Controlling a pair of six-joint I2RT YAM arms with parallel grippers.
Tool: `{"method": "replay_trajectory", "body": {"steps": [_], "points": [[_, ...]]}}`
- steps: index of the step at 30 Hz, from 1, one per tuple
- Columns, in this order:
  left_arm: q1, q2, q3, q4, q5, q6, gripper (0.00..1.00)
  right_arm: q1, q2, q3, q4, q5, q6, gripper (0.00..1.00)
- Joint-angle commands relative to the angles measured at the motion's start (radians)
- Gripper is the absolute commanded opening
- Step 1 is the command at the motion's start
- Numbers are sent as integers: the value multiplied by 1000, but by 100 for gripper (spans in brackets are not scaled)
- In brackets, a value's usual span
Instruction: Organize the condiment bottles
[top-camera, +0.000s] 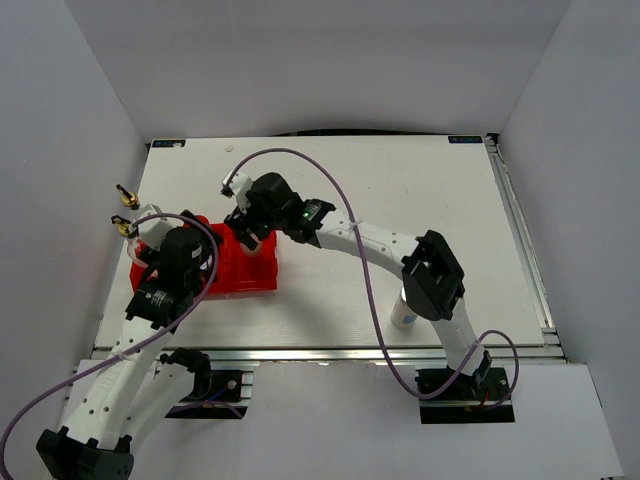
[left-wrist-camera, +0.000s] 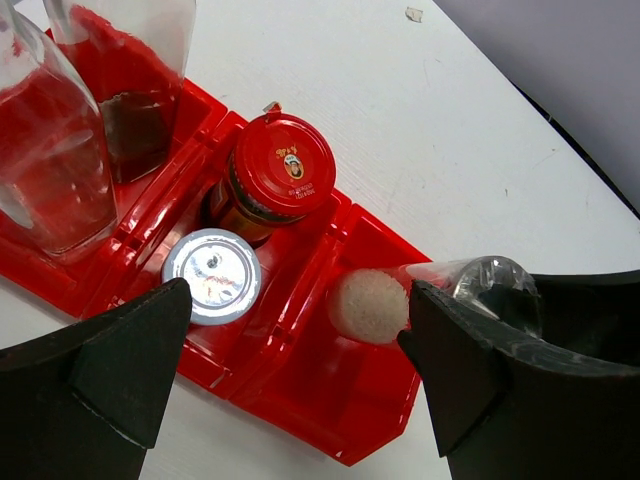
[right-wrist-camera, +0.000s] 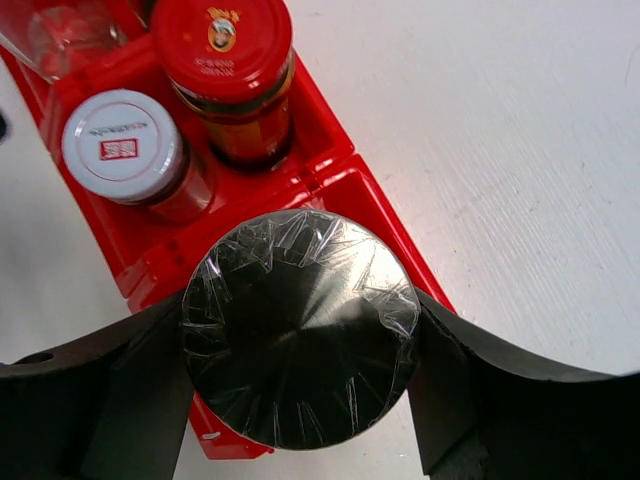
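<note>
A silver-lidded white shaker (right-wrist-camera: 300, 330), its cap under crinkled clear film, sits clamped between the two fingers of the right gripper (right-wrist-camera: 300, 345), which press on opposite sides of the lid. The left wrist view shows this shaker tilted, with its white base low in the end compartment of the red tray (right-wrist-camera: 150, 265); whether the base touches the floor there cannot be told.

In the next compartment along stand the red-capped jar (right-wrist-camera: 222, 40) and the other shaker (right-wrist-camera: 120, 140), side by side and nearly touching, both upright. Beyond them, at the tray's far end, the two clear glass bottles (left-wrist-camera: 50, 150) occupy the remaining compartments, one holding clear liquid and the other (left-wrist-camera: 140, 90) dark liquid.

The left gripper (left-wrist-camera: 298, 310) hangs above the tray with its fingers spread wide and nothing between them. The held shaker lies just inside its right finger, and the standing shaker just inside its left.

The tray rests on the white table (left-wrist-camera: 420, 130), towards its left side in the overhead view.
</note>
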Motion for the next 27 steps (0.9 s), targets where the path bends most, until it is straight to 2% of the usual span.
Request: {"method": "replay_trajectory", "body": {"steps": [1,13,16,19,22,23,26,27], "points": [[3,-6,-10,11,11,2,98,6,-18,72,83,46,-20,18],[3,-3,-22,29,24,8,98,6,56,89,123,144,-37,22],[3,0,-23,31,24,10,98,4,62,90,126,153,-34,25],[3,2,-23,32,25,10,98,6,62,90,129,154,-30,32],[3,2,-22,34,25,11,98,4,61,89,126,154,-27,48],[3,3,-22,32,25,11,98,4,61,87,122,153,-23,59],[1,3,-20,32,25,11,98,4,47,78,115,135,-23,80],[3,3,-19,32,25,11,98,4,42,70,115,128,-23,83]]}}
